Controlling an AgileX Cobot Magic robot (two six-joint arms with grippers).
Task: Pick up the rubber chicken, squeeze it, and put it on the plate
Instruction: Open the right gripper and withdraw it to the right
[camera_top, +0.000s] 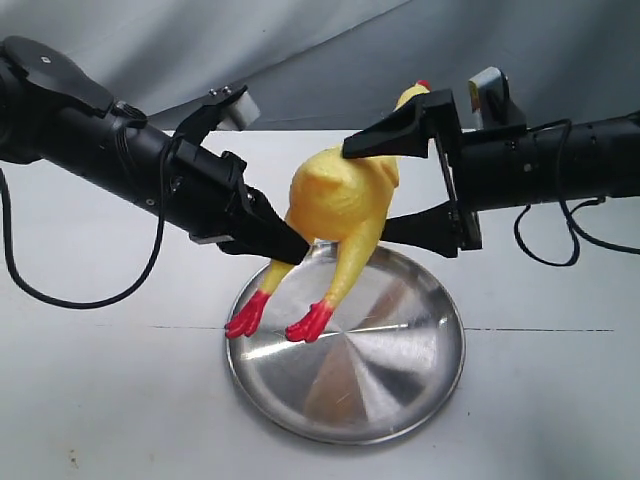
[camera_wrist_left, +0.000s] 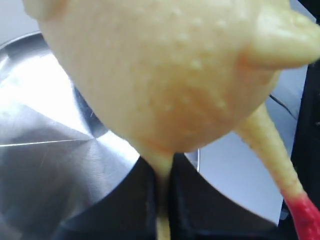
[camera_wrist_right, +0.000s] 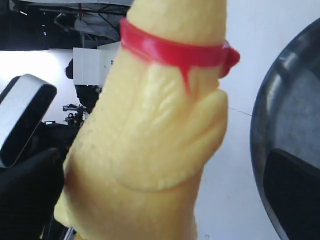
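Observation:
The rubber chicken (camera_top: 340, 195) hangs tilted above the plate (camera_top: 400, 400), red comb (camera_top: 423, 85) up and red feet (camera_top: 245, 315) dangling over the plate's near-left rim. My left gripper (camera_top: 290, 245) is shut on one thin yellow leg just under the body; in the left wrist view the leg runs between the closed black fingers (camera_wrist_left: 145, 200) below the plump body (camera_wrist_left: 175, 75). My right gripper (camera_top: 367, 192) is open, one finger on each side of the body. In the right wrist view the chicken (camera_wrist_right: 155, 140) touches one finger (camera_wrist_right: 30, 200); the other finger (camera_wrist_right: 295, 190) stands apart from it.
The plate lies on a white table (camera_top: 100, 400) in front of a grey backdrop. Black cables hang from the left arm (camera_top: 60, 290) and the right arm (camera_top: 545, 250). The plate's rim shows in both wrist views (camera_wrist_left: 45, 150) (camera_wrist_right: 285, 115).

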